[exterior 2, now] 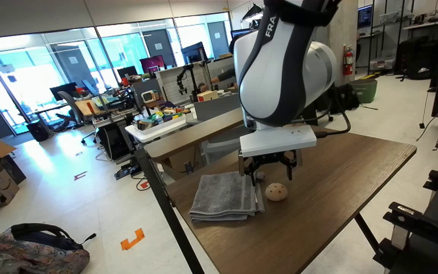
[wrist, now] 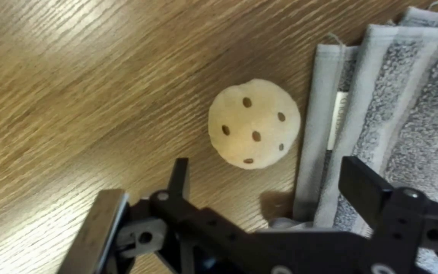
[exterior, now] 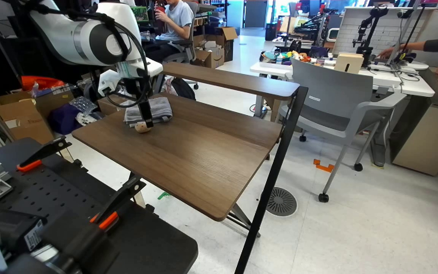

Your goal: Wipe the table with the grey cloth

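Grey cloth (exterior 2: pixel 222 196) folded on desk (exterior 2: pixel 340 179), left of ball (exterior 2: pixel 276 192) in exterior view, likely stacked for thick, easy grip. Pincer (exterior 2: pixel 271 182) spread wide, gripping nothing, over cloth's edge beside ball, perhaps to shift ball first. Cloth roughly square, no clear long axis; tagged edge faces right, toward ball.

Beneath the jaws, the worktop (exterior: pixel 203 152) is showing finely ridged wood grain and catching light with a soft gloss. Just beside the jaws, the grey cloth (exterior 2: pixel 222 194) is looking matt and rough, like terry, its hems (wrist: pixel 356 110) lying smoother. Near the jaws, the tan round object (wrist: pixel 255 121) is appearing smooth and matt. The jaws are looking dull, their metal screws (wrist: pixel 411 193) shining; above the jaws, the white arm shell (exterior 2: pixel 268 80) is looking smooth, like plastic.
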Robot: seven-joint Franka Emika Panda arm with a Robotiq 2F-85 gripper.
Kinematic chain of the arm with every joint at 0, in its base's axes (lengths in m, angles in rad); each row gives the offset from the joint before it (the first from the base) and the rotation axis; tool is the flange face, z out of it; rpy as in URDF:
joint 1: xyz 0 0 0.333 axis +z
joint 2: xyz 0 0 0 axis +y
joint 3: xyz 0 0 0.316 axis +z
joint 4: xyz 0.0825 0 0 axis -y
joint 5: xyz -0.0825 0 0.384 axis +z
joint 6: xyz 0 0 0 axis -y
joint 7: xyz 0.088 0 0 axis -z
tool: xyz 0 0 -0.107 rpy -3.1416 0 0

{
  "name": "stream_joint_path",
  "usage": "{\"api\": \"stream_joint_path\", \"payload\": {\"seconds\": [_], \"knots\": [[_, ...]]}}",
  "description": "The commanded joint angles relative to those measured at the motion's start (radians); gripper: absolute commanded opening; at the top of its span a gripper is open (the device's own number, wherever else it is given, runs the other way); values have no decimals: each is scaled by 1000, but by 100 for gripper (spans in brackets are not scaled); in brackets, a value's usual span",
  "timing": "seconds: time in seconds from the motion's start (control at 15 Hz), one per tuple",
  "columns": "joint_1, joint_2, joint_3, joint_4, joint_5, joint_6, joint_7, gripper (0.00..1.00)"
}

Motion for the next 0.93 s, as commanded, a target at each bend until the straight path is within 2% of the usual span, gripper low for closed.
{"api": "stream_joint_path", "payload": {"seconds": [0.0, 0.47, 0.53, 0.67, 0.87], "knots": [[-29, -4, 31, -2, 24, -9, -20, 100], [-61, 33, 62, 22, 33, -67, -31, 99], [-68, 39, 68, 26, 36, -79, -33, 74], [-80, 46, 73, 33, 47, -103, -34, 71], [-103, 28, 78, 30, 74, -90, -31, 49]]}}
